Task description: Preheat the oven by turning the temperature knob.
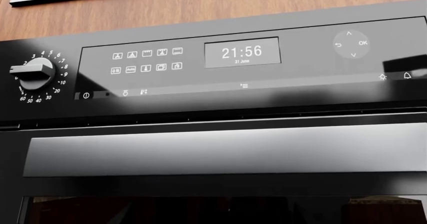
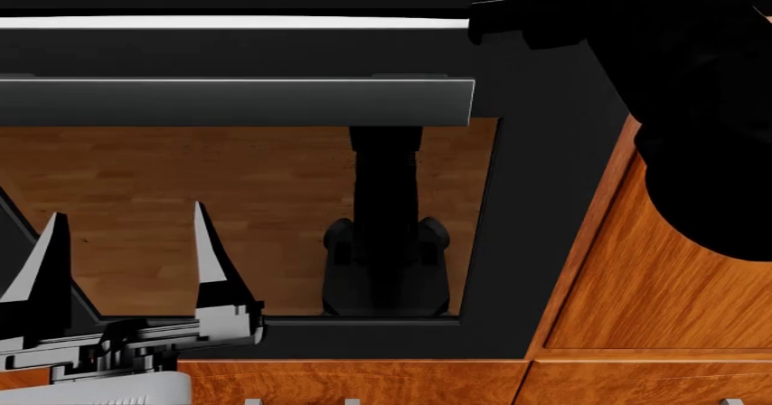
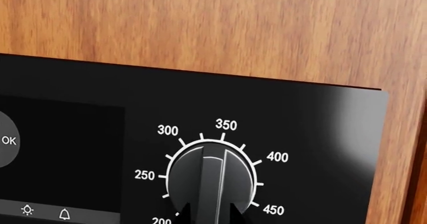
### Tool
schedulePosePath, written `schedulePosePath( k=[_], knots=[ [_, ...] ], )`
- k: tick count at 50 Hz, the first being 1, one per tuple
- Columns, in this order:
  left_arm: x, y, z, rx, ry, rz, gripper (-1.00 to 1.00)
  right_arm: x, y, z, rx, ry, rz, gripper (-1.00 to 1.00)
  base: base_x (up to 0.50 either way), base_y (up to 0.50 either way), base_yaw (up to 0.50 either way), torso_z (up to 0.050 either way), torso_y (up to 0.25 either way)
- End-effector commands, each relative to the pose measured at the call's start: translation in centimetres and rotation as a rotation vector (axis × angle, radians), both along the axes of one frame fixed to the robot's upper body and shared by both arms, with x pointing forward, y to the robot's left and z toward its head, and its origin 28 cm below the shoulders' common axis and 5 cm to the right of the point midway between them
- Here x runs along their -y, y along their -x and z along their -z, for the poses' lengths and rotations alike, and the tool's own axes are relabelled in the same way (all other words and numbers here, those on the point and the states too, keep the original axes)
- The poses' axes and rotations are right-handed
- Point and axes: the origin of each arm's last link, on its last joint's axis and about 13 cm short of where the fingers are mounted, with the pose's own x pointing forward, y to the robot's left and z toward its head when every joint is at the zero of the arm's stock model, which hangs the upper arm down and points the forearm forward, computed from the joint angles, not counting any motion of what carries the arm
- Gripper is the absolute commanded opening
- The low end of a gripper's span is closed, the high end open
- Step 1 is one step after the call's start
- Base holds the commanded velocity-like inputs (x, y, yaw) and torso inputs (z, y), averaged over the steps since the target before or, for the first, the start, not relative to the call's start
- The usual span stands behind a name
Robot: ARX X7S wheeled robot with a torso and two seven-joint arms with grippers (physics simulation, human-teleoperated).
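The oven (image 1: 220, 184) has a black control panel with a clock display (image 1: 241, 52) and a grey bar handle (image 1: 220, 149). The temperature knob (image 3: 212, 176) shows in the right wrist view, ringed by numbers from 200 to 450, with its ridge pointing near 350. My right gripper (image 3: 210, 215) has its two dark fingertips (image 3: 184, 215) on either side of the knob's ridge, closed on it. My left gripper (image 2: 121, 251) is open and empty in front of the oven's glass window (image 2: 241, 206). A timer knob (image 1: 33, 74) sits at the panel's other end.
Reddish wooden cabinet fronts (image 2: 627, 278) flank the oven, and drawers (image 2: 362, 382) lie below it. Wood panelling (image 3: 200, 29) is above the control panel. My right arm (image 2: 700, 107) is a dark mass at the head view's upper right.
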Motion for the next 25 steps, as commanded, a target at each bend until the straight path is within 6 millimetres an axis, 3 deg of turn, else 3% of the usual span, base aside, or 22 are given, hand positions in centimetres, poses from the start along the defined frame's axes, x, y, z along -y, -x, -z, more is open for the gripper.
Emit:
schedulePosePath(
  k=[1, 17, 25],
  knots=[
    [0.02, -0.04, 0.06, -0.002, 0.0, 0.0, 1.0, 0.01, -0.04, 0.02, 0.011, 0.003, 0.004, -1.0, 0.0, 0.0, 0.0, 0.0, 0.0],
    [0.04, -0.07, 0.14, -0.003, 0.0, 0.001, 1.0, 0.14, -0.42, 0.18, 0.013, -0.002, 0.012, -1.0, 0.0, 0.0, 0.0, 0.0, 0.0],
    [0.04, -0.06, 0.13, -0.003, 0.0, 0.001, 1.0, 0.04, -1.03, 0.48, 0.043, -0.116, 0.049, -1.0, 0.0, 0.0, 0.0, 0.0, 0.0]
  ],
)
